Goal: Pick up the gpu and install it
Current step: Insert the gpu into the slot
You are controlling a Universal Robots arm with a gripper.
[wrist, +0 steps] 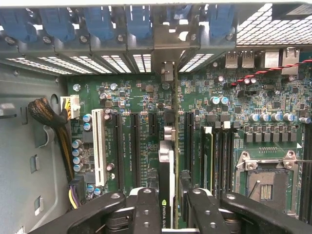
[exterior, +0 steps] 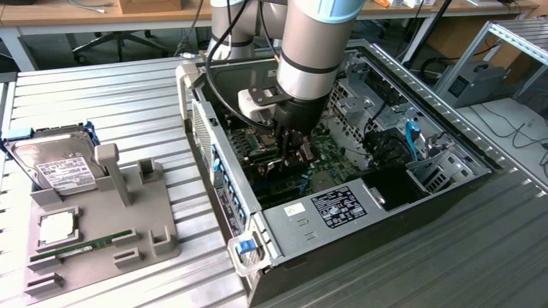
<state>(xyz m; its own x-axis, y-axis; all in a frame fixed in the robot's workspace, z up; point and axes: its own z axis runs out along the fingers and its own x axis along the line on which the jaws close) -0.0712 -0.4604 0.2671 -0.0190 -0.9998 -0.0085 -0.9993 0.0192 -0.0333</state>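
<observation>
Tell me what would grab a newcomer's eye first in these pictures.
The grey robot arm reaching into the open computer case at the exterior view's middle stands out first. In the wrist view, the gpu stands edge-on over the green motherboard, right at the gripper. On the exterior view's left, a silver hard drive sits in a grey holder.

Silver arm [exterior: 312, 51] w/ blue ring [exterior: 341, 9], blk cable [exterior: 224, 58], blk tool [exterior: 291, 146].

bench: ribbed metal top [exterior: 128, 102] | rear: wooden desk [exterior: 51, 16], chair base [exterior: 111, 42] seen beneath | exterior view's right: aluminium frame [exterior: 514, 38], floor [exterior: 501, 115] possibly grey, evenly lit
</observation>
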